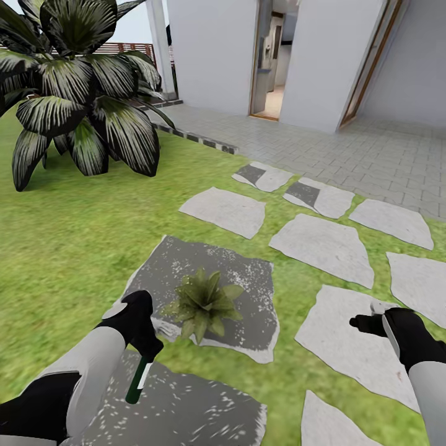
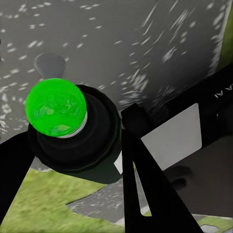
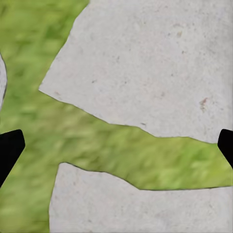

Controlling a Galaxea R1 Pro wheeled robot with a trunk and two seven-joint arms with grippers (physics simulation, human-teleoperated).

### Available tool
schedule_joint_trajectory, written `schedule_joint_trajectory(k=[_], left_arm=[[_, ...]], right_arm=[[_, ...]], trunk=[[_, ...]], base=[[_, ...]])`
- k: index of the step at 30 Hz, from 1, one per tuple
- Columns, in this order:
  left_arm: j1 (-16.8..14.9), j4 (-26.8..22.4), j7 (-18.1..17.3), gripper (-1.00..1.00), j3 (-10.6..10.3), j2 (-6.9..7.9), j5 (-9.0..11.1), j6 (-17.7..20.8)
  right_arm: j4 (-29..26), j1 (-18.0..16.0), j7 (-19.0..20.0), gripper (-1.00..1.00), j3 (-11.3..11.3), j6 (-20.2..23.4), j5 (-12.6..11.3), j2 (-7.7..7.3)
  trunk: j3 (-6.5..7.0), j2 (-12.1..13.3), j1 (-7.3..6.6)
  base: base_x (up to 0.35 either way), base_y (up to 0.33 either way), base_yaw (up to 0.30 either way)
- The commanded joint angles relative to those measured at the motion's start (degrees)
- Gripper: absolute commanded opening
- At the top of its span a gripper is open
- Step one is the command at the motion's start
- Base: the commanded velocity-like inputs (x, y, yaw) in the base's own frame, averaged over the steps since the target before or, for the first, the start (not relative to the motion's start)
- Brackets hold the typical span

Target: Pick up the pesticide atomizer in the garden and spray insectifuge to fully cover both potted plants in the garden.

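Pesticide atomizer (image 1: 137, 379) clamped in left gripper (image 1: 147, 354), low at the head view's left, hanging tilted over a dark mottled stepping stone (image 1: 186, 409). Slim dark body, white label patch along its side, green at the lower end. From the left wrist view: bright green dot (image 2: 56, 107) on the black top of the bottle, black fingers (image 2: 145, 179) closed against its sides, white label (image 2: 174, 136) showing beside one finger, speckled grey stone and a strip of lawn behind.

Potted plant (image 1: 203, 301) just beside that gripper, toward the middle: a low rosette of pointed green leaves on another dark speckled stone (image 1: 248, 279). Pot itself hidden under the leaves.

Right gripper (image 1: 365, 322) at the head view's right, held above a pale stepping stone (image 1: 347, 347), well apart from the plant. Opened wide in the right wrist view, black fingertips (image 3: 9, 148) at both edges, nothing between them but grass and pale stone.

Farther back: striped broad-leaved plant (image 1: 80, 93) on the lawn (image 1: 74, 235), more pale stones, paved terrace (image 1: 347, 148), white walls with an open doorway (image 1: 275, 59).
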Motion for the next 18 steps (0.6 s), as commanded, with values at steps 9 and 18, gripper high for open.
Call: schedule_joint_trajectory(k=[9, 18], left_arm=[[0.0, 0.0, -0.3, -1.00, 0.6, 0.13, -0.7, 0.4], [0.0, -0.1, -0.3, -1.00, 0.8, 0.13, -0.6, 0.4]], right_arm=[[0.0, 0.0, 0.5, 1.00, -0.2, 0.2, 0.6, -0.13], [0.0, 0.0, 0.5, 1.00, -0.2, 0.2, 0.6, -0.24]], trunk=[[-0.04, 0.0, -0.01], [-0.04, 0.0, -0.01]], base=[[0.000, 0.000, 0.048], [0.000, 0.000, 0.241]])
